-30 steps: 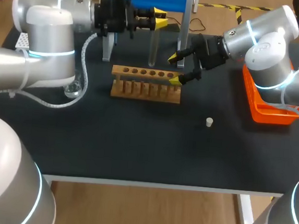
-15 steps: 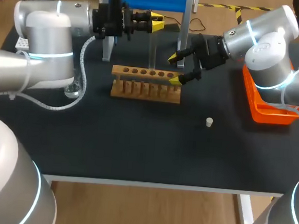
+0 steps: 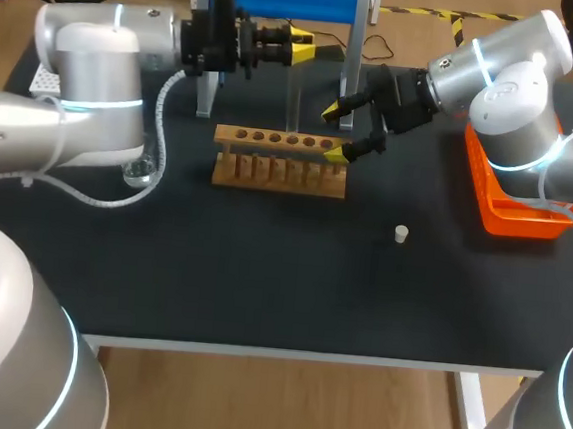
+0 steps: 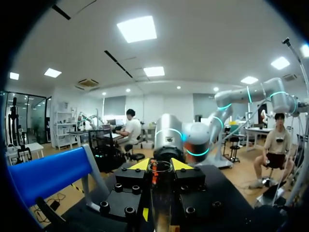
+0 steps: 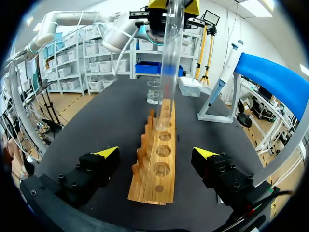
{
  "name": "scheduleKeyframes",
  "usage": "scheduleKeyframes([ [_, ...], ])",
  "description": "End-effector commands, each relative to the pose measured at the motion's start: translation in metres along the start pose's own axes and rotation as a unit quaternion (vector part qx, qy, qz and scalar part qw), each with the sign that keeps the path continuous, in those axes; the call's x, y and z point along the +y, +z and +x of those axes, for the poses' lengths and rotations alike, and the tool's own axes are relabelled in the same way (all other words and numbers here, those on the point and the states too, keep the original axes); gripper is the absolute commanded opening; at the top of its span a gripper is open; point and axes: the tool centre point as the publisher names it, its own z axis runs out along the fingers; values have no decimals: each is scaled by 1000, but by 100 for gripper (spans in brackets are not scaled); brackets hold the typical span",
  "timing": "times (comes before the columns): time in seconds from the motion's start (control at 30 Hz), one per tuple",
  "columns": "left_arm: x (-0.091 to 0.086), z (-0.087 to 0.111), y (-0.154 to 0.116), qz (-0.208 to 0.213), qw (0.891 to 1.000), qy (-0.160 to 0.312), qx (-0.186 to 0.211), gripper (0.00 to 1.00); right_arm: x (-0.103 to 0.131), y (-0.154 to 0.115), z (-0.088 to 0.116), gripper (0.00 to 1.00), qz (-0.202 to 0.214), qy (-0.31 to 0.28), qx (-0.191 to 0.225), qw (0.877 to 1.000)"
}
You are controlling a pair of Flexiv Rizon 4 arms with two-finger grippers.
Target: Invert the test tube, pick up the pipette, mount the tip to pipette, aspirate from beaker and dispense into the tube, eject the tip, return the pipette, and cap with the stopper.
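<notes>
Left gripper (image 3: 299, 43) is clamped on the test tube (image 5: 171, 58), mouth up, above the rack (image 3: 281, 159) near the worktop's (image 3: 261, 273) far edge. Its wrist has not been rotated, so inversion is judged not done. Right gripper (image 3: 334, 130) is kept open, unmoved, at the rack's right end.

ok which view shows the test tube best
The right wrist view: the test tube shows along its length, held upright in the left pincer above the wooden rack. The head view shows it faintly; the left wrist view shows mostly its end, foreshortened.
</notes>
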Motion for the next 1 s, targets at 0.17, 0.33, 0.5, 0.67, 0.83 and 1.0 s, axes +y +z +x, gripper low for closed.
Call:
scheduleKeyframes([
  [0.17,8,-4,7,-28,1000,-2,1,0,0,-1,0,100,1,0,0,1000],
  [0.33,11,-4,8,-22,1000,1,-3,0,0,-1,0,100,1,0,0,1000],
  [0.5,12,-4,10,-16,1000,3,-4,0,0,-1,0,100,1,0,0,1000],
  [0.67,15,-2,11,-13,1000,1,-5,0,0,-1,0,100,1,0,0,1000],
  [0.83,17,-2,10,-13,1000,1,-10,0,0,-1,0,100,1,0,0,1000],
  [1.0,20,-1,9,-12,1000,2,-14,0,0,-1,0,100,1,0,0,1000],
])
